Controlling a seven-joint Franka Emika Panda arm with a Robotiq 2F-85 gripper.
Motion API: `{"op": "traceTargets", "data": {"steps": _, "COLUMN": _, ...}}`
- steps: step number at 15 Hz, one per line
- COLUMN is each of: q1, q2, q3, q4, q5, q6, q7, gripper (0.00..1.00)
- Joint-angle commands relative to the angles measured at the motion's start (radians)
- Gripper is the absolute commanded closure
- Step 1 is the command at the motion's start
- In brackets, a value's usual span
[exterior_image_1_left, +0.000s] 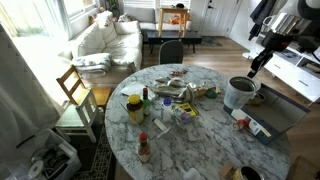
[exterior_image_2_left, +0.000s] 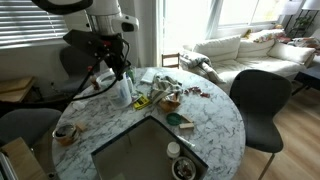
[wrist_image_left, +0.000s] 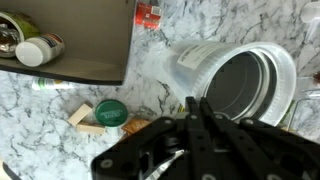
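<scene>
My gripper (wrist_image_left: 197, 104) holds by its rim a white pitcher (wrist_image_left: 235, 85) that hangs open-mouthed in the air over the round marble table (wrist_image_left: 60, 95). The two black fingers are almost shut, with the pitcher's thin rim between them. In both exterior views the gripper (exterior_image_1_left: 255, 68) (exterior_image_2_left: 118, 68) is gripping the pitcher's rim, near the table's edge. The pitcher's inside looks dark and empty.
A green lid (wrist_image_left: 110, 113) and a wooden block (wrist_image_left: 82, 117) lie on the table. A dark tray (exterior_image_2_left: 150, 150) holds small jars. A yellow bottle (exterior_image_1_left: 134, 107), a red-capped bottle (exterior_image_1_left: 143, 148) and clutter fill the table middle. Chairs (exterior_image_2_left: 262, 100) and a sofa (exterior_image_1_left: 105, 40) surround the table.
</scene>
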Motion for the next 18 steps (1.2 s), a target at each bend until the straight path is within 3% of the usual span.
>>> {"op": "traceTargets", "data": {"steps": 1, "q1": 0.019, "q2": 0.0, "q3": -0.013, "q4": 0.002, "q5": -0.004, "q6": -0.002, "q7": 0.008, "gripper": 0.96}}
{"op": "traceTargets", "data": {"steps": 8, "q1": 0.013, "q2": 0.01, "q3": -0.024, "q4": 0.019, "q5": -0.016, "q6": -0.028, "q7": 0.0, "gripper": 0.99}}
{"op": "traceTargets", "data": {"steps": 13, "q1": 0.09, "q2": 0.152, "q3": 0.055, "q4": 0.134, "q5": -0.068, "q6": -0.173, "q7": -0.032, "gripper": 0.99}}
{"op": "traceTargets", "data": {"steps": 18, "q1": 0.136, "q2": 0.309, "q3": 0.132, "q4": 0.253, "q5": -0.241, "q6": -0.256, "q7": 0.002, "gripper": 0.99}}
